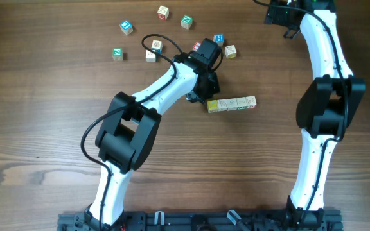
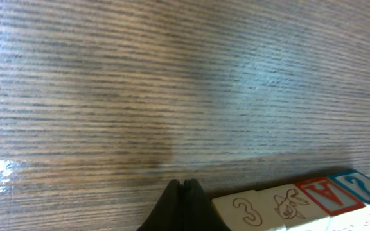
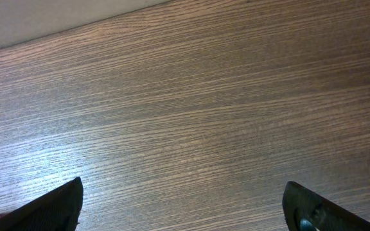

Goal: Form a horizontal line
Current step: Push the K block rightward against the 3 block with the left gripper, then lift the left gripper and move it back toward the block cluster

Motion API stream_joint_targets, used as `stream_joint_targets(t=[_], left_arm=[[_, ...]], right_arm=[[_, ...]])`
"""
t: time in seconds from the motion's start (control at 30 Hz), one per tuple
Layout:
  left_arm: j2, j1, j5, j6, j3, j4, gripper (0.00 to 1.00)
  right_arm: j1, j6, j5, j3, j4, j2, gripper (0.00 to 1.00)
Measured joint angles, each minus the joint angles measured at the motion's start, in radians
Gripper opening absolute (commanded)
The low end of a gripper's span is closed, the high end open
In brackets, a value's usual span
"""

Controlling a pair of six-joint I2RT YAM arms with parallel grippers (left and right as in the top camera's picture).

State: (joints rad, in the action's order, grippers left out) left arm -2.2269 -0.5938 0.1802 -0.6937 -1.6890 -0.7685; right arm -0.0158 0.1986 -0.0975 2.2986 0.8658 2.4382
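Straight row of wooden cubes (image 1: 231,104), streaky wood-grain table (image 1: 44,96)

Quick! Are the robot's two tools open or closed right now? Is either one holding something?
Left tool: closed, holding nothing.
Right tool: open, empty.

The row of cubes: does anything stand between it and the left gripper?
Nothing visible does. The shut left gripper sits right beside the end of the row of cubes, and no other thing lies between them.
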Motion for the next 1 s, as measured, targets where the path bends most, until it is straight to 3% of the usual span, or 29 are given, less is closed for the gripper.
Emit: stream_joint_targets(t=[1.0], left_arm=[[0.000,-0.014,0.003,0.000,0.000,-0.035,0.04]], right_arm=[[0.000,0.000,0.000,0.000,0.000,0.000,1.00]])
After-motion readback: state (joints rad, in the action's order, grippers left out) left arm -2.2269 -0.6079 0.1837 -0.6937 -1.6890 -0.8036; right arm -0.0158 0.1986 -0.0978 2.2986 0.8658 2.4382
